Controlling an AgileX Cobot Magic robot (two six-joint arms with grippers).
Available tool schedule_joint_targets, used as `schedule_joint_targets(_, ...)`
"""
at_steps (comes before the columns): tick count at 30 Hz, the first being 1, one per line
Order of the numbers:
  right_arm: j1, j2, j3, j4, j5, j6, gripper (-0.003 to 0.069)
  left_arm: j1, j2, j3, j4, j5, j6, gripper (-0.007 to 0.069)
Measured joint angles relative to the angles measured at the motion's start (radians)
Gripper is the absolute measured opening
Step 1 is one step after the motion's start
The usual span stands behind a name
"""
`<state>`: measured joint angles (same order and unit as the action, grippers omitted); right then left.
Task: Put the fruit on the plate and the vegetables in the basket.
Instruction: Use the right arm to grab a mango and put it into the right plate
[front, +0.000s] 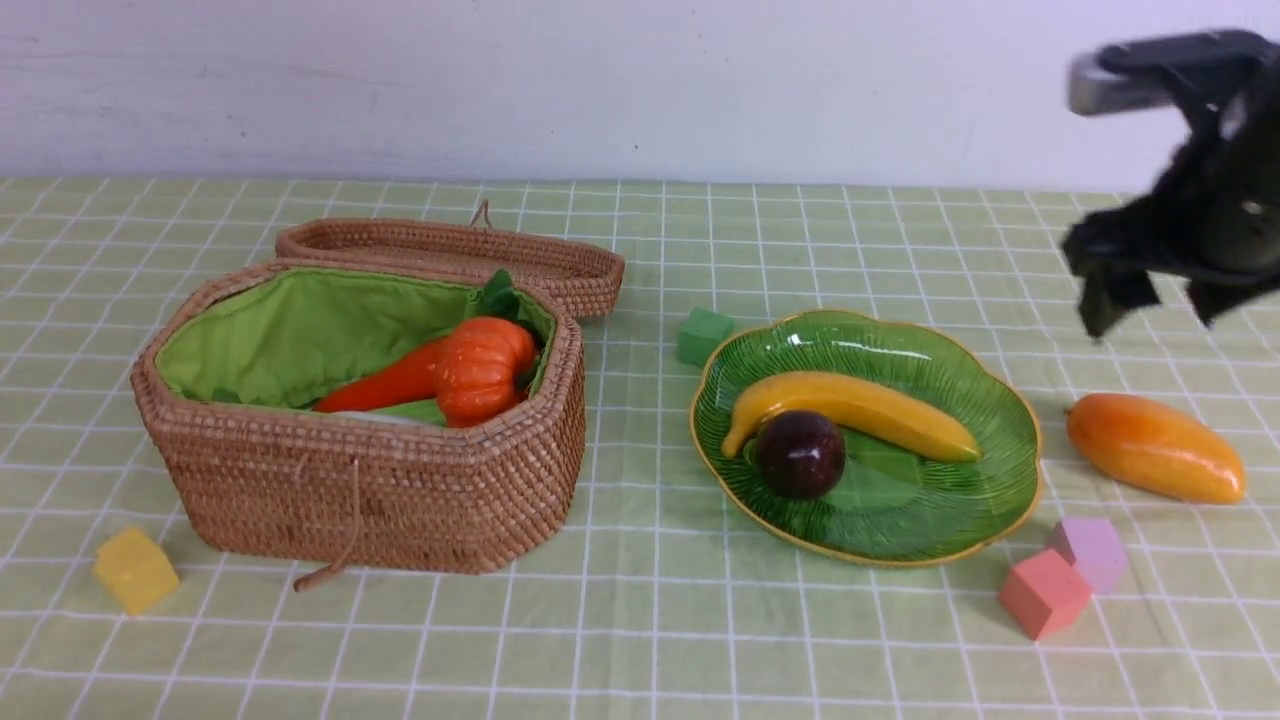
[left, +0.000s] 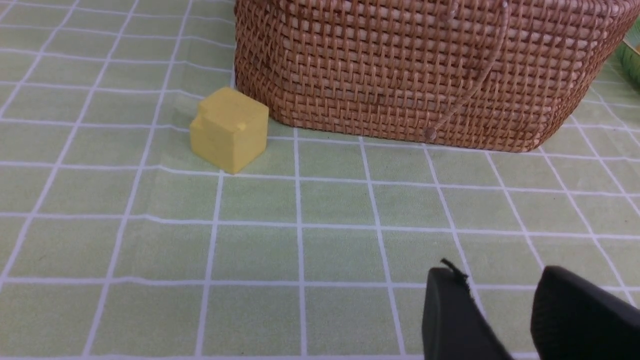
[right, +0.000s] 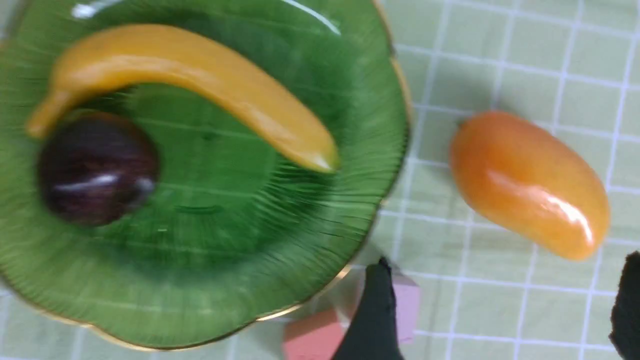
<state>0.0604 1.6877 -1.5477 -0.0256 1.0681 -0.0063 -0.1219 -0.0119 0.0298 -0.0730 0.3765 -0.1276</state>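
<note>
Two fruits seen on the shallow green ribbed glass plate with gold rim (front: 1000, 400) from the front: glossy yellow toy banana (front: 860, 408) and round dark-purple mangosteen (front: 800, 453), touching. Oval orange-yellow mango (front: 1155, 447) still off the plate, on the green checked tablecloth (front: 650, 620) just to its right. Right gripper (front: 1150, 305) raised above the mango, blurred, empty, fingers apart, partly cut off by the frame edge. Brown woven rattan basket with green cloth lining (front: 370, 480) at left, lid open behind; ribbed orange pumpkin (front: 482, 368) and red-orange carrot (front: 385, 385) inside, other contents mostly hidden below the rim. Yellow cube (front: 135, 570) near the basket's front left; green cube (front: 704, 335) behind the plate; pink cube (front: 1043, 593) and lilac cube (front: 1090, 550) touching in front of the mango. Left arm out of sight. From the left wrist: basket wall (left: 415, 75) only, top cut off, yellow cube (left: 229, 129) just beside it; left gripper (left: 500, 305) low over bare cloth, dark fingertips (left: 450, 315) slightly apart, nothing between, well apart from the basket. From the right wrist: motion-smeared plate (right: 225, 250), banana (right: 200, 85), mangosteen (right: 97, 167); mango (right: 530, 182) beside the rim, beyond the spread fingertips (right: 375, 310), untouched; second finger mostly cut off; pink cube (right: 312, 337) and lilac cube (right: 407, 307) partly hidden behind one finger.
</note>
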Motion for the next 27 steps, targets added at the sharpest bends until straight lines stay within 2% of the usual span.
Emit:
schedule_joint_targets(1, -0.017, 0.001, 0.004, 0.003, -0.004, 0.000, 0.0585, 0.000, 0.000, 0.000, 0.000, 0.000, 0.000, 0.0239)
schedule_joint_targets(4, -0.099, 0.009, 0.051, 0.062, -0.067, -0.193, 0.0585, 0.000, 0.000, 0.000, 0.000, 0.000, 0.000, 0.0239)
schedule_joint_targets(6, -0.102, 0.019, 0.056, 0.072, -0.071, -0.324, 0.0591, 0.000, 0.000, 0.000, 0.000, 0.000, 0.000, 0.0239)
schedule_joint_targets(10, -0.097, 0.054, 0.058, 0.039, -0.073, -0.486, 0.0619, 0.000, 0.000, 0.000, 0.000, 0.000, 0.000, 0.0239)
schedule_joint_targets(20, -0.097, 0.255, 0.059, -0.128, -0.175, -0.590, 0.0630, 0.000, 0.000, 0.000, 0.000, 0.000, 0.000, 0.0239)
schedule_joint_targets(23, -0.097, 0.302, 0.059, -0.198, -0.236, -0.602, 0.0630, 0.000, 0.000, 0.000, 0.000, 0.000, 0.000, 0.0239)
schedule_joint_targets(27, -0.097, 0.340, 0.059, -0.230, -0.328, -0.605, 0.0628, 0.000, 0.000, 0.000, 0.000, 0.000, 0.000, 0.0239)
